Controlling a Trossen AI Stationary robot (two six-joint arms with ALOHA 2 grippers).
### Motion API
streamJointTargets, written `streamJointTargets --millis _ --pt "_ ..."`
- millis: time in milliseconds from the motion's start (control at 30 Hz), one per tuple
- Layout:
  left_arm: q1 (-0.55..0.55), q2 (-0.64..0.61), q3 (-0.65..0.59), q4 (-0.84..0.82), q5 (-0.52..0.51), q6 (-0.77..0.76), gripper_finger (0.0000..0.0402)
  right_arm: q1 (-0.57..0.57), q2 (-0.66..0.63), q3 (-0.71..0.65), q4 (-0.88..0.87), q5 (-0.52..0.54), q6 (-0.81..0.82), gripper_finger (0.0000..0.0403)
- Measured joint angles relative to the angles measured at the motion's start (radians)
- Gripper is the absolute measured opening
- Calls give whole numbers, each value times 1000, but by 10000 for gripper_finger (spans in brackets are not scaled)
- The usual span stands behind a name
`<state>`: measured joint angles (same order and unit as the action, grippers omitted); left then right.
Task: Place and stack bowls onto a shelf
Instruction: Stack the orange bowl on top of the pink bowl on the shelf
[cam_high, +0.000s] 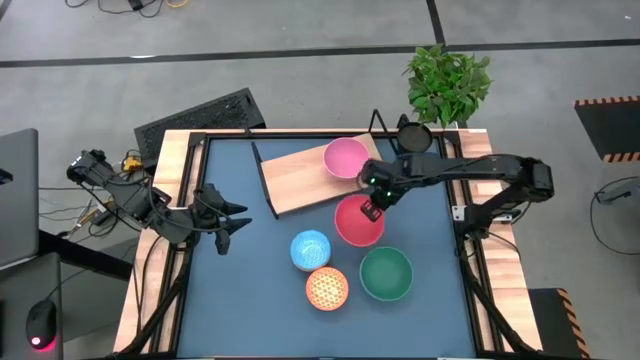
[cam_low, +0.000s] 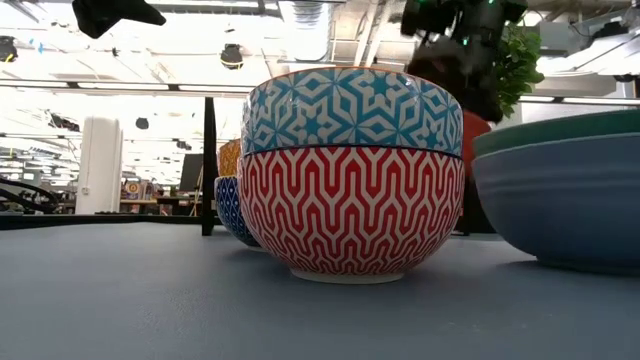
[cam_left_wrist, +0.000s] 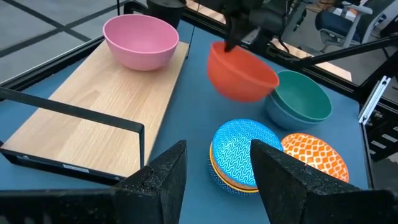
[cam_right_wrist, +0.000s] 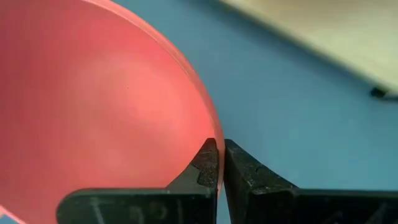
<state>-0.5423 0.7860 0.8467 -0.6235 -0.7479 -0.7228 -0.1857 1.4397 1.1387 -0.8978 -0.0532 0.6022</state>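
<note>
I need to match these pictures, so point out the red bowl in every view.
High view: the red bowl is at centre, beside the shelf.
Low view: only a sliver at right, behind the patterned stack.
Left wrist view: upper centre, lifted.
Right wrist view: fills the left, rim pinched by the right gripper.
Shared landmark: the shelf.

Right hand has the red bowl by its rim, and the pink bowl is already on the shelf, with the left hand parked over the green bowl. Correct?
Not quite: the high view shows the left hand at the mat's left edge, far from the green bowl. The right hand does grip the red bowl by its rim, and the pink bowl sits on the shelf.
</note>
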Motion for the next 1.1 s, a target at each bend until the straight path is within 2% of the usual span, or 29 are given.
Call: streamJointTargets --millis 133,267,533,667,833,1100 --pt "0 0 0 0 0 0 162 -43 -51 72 1 -1 -1 28" --pt "0 0 0 0 -11 0 162 -121 -38 208 -46 -1 -34 28" --pt "0 0 0 0 -25 3 162 -283 175 575 -275 0 -232 28" --pt "0 0 0 0 -24 -2 162 -346 296 713 -359 0 -310 28" --pt "0 0 0 0 -23 -6 162 -401 409 793 -404 0 -366 28" --pt "0 0 0 -4 -23 -7 162 -461 510 796 -429 -15 -404 28"
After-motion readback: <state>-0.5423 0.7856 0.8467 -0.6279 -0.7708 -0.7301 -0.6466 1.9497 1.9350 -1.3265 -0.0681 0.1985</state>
